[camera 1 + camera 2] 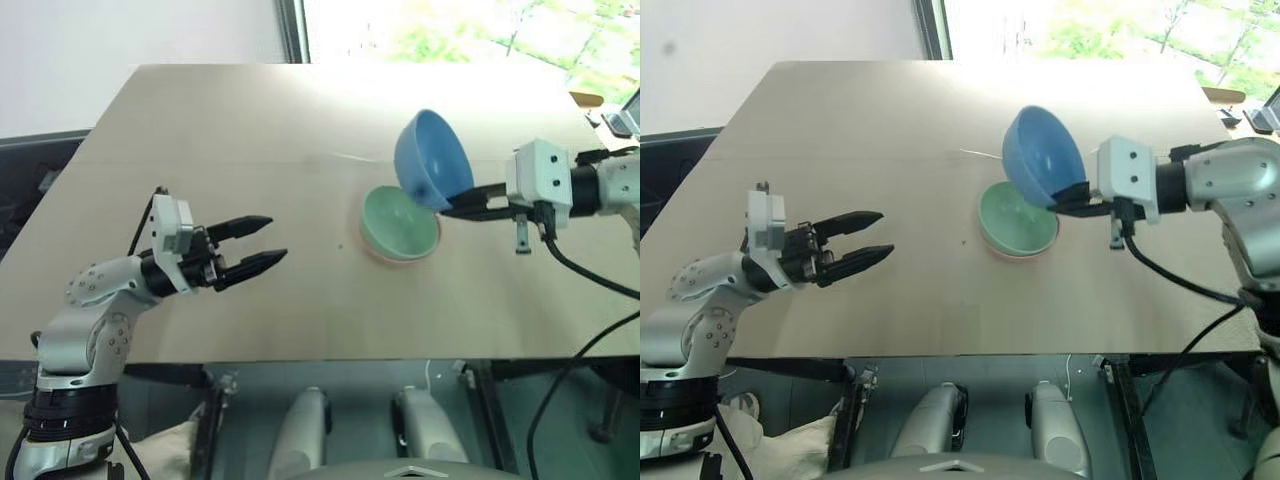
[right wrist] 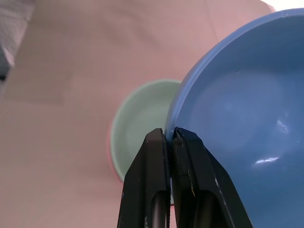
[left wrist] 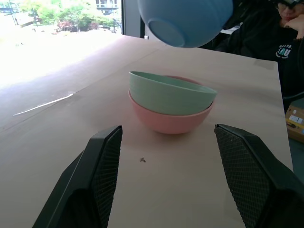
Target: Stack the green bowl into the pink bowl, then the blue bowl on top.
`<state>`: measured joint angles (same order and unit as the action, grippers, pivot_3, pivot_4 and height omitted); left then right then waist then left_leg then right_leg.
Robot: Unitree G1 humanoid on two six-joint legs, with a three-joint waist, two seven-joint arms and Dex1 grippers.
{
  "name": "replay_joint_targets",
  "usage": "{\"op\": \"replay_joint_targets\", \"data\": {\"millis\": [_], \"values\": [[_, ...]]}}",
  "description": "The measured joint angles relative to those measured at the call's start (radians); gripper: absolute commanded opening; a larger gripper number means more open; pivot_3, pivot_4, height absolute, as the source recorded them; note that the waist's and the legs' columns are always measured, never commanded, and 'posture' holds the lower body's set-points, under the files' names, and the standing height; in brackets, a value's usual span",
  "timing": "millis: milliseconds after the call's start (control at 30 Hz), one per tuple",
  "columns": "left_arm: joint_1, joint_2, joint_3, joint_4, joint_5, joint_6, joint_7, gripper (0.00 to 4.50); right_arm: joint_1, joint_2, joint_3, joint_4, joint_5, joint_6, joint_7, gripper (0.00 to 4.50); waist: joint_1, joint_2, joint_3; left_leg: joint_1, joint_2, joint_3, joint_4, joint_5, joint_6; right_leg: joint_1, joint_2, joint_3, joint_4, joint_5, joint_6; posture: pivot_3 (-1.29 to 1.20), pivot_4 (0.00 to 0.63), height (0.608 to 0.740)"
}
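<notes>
Right gripper [image 1: 462, 207] of mine is clamped on the rim of the blue bowl [image 1: 431, 158], both fingers pressed together with the thin wall between them. I hold this bowl in the air, tilted, just above and slightly behind the green bowl [image 1: 398, 218]. The green bowl sits already inside the pink bowl [image 3: 167, 121], and it leans a little, with one side of its rim higher than the other. Both bowls rest near the middle of the table [image 1: 250, 140].

I judge that the first step is done and the second one is in hand: to bring the blue bowl on top. For the next move I release the rim right away, from this height, and let the blue bowl come down on top of the green bowl. Because the green bowl is leaning, the blue one may settle crooked too.

My left gripper [image 1: 258, 245] hangs over the table, well apart from the stack, with fingers apart and nothing between them, pointing toward the bowls.
</notes>
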<state>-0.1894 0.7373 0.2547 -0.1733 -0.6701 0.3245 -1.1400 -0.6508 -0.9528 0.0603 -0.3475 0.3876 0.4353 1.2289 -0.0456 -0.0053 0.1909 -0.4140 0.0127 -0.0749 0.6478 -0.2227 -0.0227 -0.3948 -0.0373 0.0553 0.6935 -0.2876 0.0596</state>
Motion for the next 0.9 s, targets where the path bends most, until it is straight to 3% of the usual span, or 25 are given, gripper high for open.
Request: {"op": "replay_joint_targets", "data": {"millis": [133, 367, 433, 600, 733, 900], "values": [[-0.038, 0.0, -0.027, 0.025, 0.008, -0.004, -0.017, 3.29, 0.01, 0.046, 0.028, -0.04, -0.013, 0.053, -0.067, 1.21, 0.004, 0.0, 0.0, -0.001, 0.0, 0.0, 0.001, 0.0, 0.0, 0.0, 0.0, 0.0, 0.0, 0.0, 0.0, 0.0, 0.15, 0.74], [-0.062, -0.002, -0.032, 0.029, 0.011, -0.001, -0.019, 3.29, 0.018, 0.058, 0.053, -0.045, -0.03, 0.076, -0.115, 4.33, 0.007, -0.001, 0.0, -0.002, -0.001, -0.001, 0.001, 0.0, 0.0, -0.001, -0.001, -0.001, -0.001, 0.0, 0.0, 0.0, 0.15, 0.74], [-0.062, -0.004, -0.037, 0.029, 0.013, 0.003, -0.011, 3.29, 0.037, 0.056, 0.029, -0.051, -0.025, 0.09, -0.137, 4.46, 0.008, -0.001, 0.0, -0.002, -0.001, -0.001, 0.001, 0.0, 0.0, 0.0, -0.001, -0.001, -0.002, 0.0, 0.0, 0.0, 0.15, 0.74], [-0.047, -0.016, -0.061, 0.028, 0.036, 0.0, 0.007, 3.29, 0.207, 0.024, -0.173, -0.127, 0.052, 0.208, -0.213, 4.46, 0.014, -0.001, 0.0, -0.003, -0.001, -0.002, 0.0, 0.0, 0.0, 0.001, -0.001, -0.002, -0.003, 0.0, 0.0, 0.0, 0.15, 0.74], [-0.041, -0.016, -0.06, 0.054, 0.045, -0.023, -0.015, 4.39, 0.512, 0.019, -0.384, -0.137, 0.11, 0.275, -0.197, 4.5, 0.03, -0.003, -0.001, -0.002, -0.001, -0.002, 0.0, 0.0, 0.0, 0.002, 0.0, -0.002, -0.005, 0.0, 0.0, 0.0, 0.15, 0.74], [-0.019, -0.011, -0.023, 0.05, 0.101, -0.065, 0.057, 4.48, 0.822, 0.083, -0.636, -0.133, 0.127, 0.232, -0.175, 4.5, 0.03, -0.003, -0.001, -0.001, 0.0, -0.002, 0.0, 0.0, 0.0, 0.003, 0.0, -0.002, -0.005, 0.0, 0.0, 0.0, 0.15, 0.74]]}}
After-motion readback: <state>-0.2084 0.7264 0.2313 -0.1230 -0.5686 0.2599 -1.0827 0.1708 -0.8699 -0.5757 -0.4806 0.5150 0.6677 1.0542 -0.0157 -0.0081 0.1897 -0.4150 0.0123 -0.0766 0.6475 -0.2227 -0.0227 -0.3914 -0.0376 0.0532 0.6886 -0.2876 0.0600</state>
